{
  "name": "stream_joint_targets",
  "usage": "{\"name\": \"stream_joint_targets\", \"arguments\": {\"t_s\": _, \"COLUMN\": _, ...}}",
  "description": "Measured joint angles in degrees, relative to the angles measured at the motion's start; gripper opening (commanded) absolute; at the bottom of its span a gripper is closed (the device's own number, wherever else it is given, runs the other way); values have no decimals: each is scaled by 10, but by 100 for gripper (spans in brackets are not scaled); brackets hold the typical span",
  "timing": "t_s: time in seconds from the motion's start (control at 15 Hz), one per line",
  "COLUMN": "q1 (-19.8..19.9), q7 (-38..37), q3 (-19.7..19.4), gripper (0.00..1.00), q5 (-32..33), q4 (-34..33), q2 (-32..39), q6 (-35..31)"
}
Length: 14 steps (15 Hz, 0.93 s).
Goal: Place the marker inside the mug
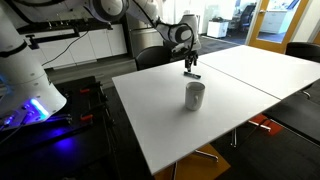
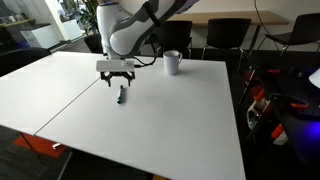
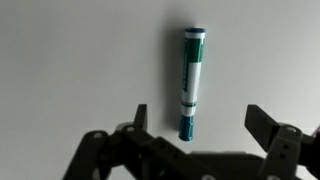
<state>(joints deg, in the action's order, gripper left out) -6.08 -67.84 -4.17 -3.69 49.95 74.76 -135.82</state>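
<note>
Your gripper [image 2: 118, 79] hangs wide open, holding nothing, just above the white table [image 2: 180, 120], and the marker [image 3: 191, 82] lies flat right beneath it and a little ahead. Look at the wrist view: the green barrel runs straight away from the hand, across the line between your fingers [image 3: 141, 122], so the jaws are already turned the right way to close across it. Only its near tip sits between them, though, and a touch closer to one finger than the other. So the step in hand, I'd say, is the pick, and it isn't begun yet. Nudge the hand forward along the barrel until the fingers straddle its middle and centre it. Then come straight down until the tips are just off the table before you squeeze, because a grab at the very end would likely let it swing or squirt out. The mug [image 1: 194, 96] stands upright, mouth up, well apart from the hand and off to its side. Grip the marker mid-body and you should be able to tip it end-down over that rim
</note>
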Motion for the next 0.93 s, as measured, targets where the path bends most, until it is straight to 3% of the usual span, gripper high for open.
{"name": "stream_joint_targets", "arguments": {"t_s": 0.6, "q1": 2, "q7": 0, "q3": 0, "gripper": 100, "q5": 0, "q4": -81, "q2": 51, "q6": 7}}
{"name": "stream_joint_targets", "arguments": {"t_s": 0.93, "q1": 2, "q7": -12, "q3": 0, "gripper": 100, "q5": 0, "q4": -115, "q2": 61, "q6": 66}}
